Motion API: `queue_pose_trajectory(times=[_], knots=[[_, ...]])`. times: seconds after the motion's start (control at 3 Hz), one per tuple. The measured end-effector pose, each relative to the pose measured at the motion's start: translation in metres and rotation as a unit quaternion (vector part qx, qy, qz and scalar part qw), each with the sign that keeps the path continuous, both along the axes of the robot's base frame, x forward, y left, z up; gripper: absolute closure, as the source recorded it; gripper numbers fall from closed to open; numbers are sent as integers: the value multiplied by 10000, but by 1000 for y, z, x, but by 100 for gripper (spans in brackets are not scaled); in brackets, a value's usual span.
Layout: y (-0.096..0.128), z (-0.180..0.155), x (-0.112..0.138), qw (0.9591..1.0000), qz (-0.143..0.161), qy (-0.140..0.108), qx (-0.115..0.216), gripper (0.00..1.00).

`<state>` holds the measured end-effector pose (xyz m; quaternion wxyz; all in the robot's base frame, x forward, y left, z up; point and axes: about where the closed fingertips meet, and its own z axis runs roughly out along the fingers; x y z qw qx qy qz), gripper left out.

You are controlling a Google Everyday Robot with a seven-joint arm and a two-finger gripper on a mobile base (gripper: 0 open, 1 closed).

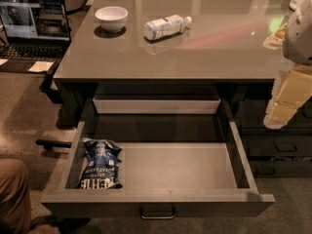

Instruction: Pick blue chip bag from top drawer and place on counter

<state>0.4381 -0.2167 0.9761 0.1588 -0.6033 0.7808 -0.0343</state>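
We see the counter point(204, 52) first, a broad glossy grey-brown slab filling the upper part of the camera view. Below its front edge the top drawer point(185, 167) stands pulled fully out, its pale flat floor mostly bare. At the upper left, off the counter's corner, an open laptop point(34, 26) shows a lit screen. The gripper point(283, 104) hangs at the far right edge of the view, a pale cream shape just beyond the drawer's right wall and below counter level, well apart from the bag; it is fully open, and it carries nothing we can see. The blue chip bag point(101, 165) lies flat in the drawer's front-left corner (white lettering facing up), against the left wall and close to the front panel. On the counter a clear bottle point(165, 27) lies on its side, and just left of it stands a white bowl point(111, 17). A small metal handle point(157, 213) sits centred on the drawer's front.
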Motion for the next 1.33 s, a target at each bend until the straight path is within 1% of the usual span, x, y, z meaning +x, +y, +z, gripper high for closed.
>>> queue_pose_trajectory(times=[0.33, 0.67, 1.0, 1.33], knots=[[0, 0, 0, 10000, 0, 0, 0, 0], [2, -1, 1, 9997, -114, -34, 220, 0], [22, -19, 6, 9971, -382, 36, 657, 0], [61, -43, 12, 9894, -610, 154, 1306, 0]])
